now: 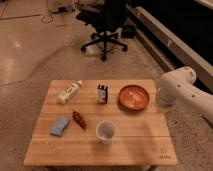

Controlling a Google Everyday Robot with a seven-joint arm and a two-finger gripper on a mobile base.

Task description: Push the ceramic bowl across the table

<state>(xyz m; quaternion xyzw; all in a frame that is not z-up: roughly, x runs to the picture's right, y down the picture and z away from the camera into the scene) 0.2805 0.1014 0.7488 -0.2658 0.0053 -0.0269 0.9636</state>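
Ceramic bowl sat near the table's far right corner. Gripper hung just off the right edge beside it, claw partly open.

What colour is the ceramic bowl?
The ceramic bowl is orange-red, in camera view; gripper beside its right edge.
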